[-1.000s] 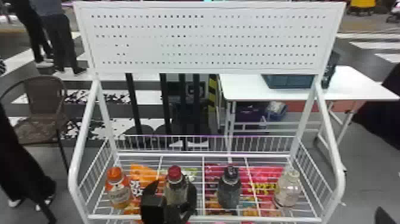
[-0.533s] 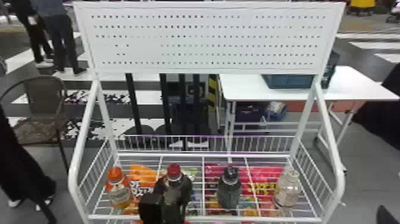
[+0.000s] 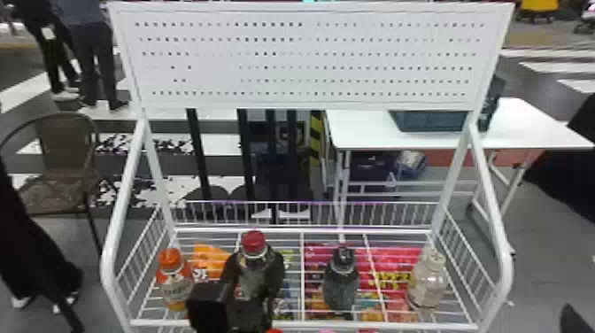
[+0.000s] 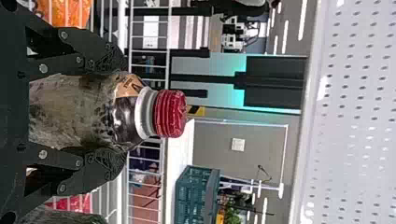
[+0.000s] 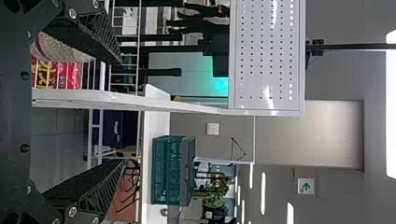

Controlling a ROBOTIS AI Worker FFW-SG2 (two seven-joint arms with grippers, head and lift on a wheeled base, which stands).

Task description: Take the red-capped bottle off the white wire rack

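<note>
White wire rack (image 3: 217, 75): perforated panel above, wire shelf below. Left gripper (image 4: 123, 110): clasped on the red-capped bottle, a finger to each flank. Right gripper (image 5: 122, 112): fingers spread, nothing between, beside the rack's side rail. Red-capped bottle (image 3: 254, 270): upright over the shelf, between orange-capped bottle (image 3: 175, 283) and dark-capped bottle (image 3: 341, 285); base hidden, clearance from the wires not certain. Step in hand, as judged: the lift. Next move, as judged: raise until the base clears the front rail (image 3: 159, 324), then draw toward the robot, upright, missing the neighbours.
</note>
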